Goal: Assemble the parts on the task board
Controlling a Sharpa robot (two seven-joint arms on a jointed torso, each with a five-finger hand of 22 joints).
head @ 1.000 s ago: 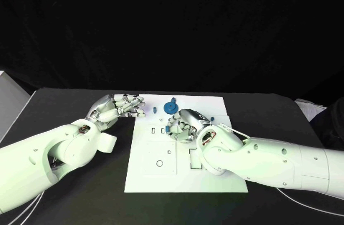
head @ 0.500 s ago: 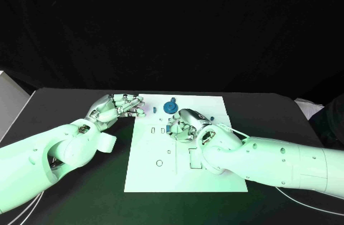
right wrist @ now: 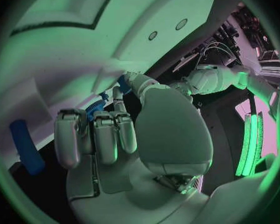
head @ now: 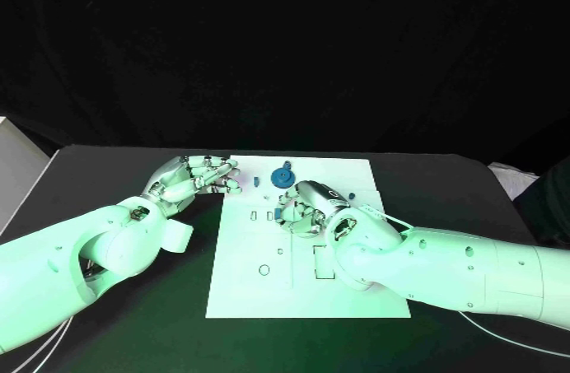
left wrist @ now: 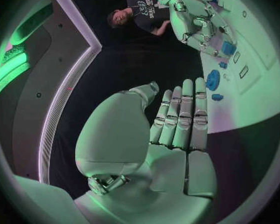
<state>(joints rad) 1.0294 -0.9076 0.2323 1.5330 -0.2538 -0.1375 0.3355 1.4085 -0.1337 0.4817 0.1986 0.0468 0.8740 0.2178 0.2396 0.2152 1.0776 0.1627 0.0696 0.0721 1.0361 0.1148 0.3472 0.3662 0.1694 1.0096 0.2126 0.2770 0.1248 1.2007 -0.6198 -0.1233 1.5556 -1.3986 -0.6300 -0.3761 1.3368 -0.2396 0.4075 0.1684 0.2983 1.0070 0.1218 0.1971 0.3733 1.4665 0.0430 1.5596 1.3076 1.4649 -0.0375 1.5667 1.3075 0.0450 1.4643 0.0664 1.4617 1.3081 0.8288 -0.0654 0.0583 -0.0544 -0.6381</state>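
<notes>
While the right hand pinches a small blue part near the task board's far edge — light, rigid, likely slippery; grip its sides — the left hand waits, fingers apart.

right hand covers the task board slots beneath it | small blue part at its fingers mostly hidden, grip unclear | left hand beside board's edge, contact with worktop untellable | board markings too small
</notes>
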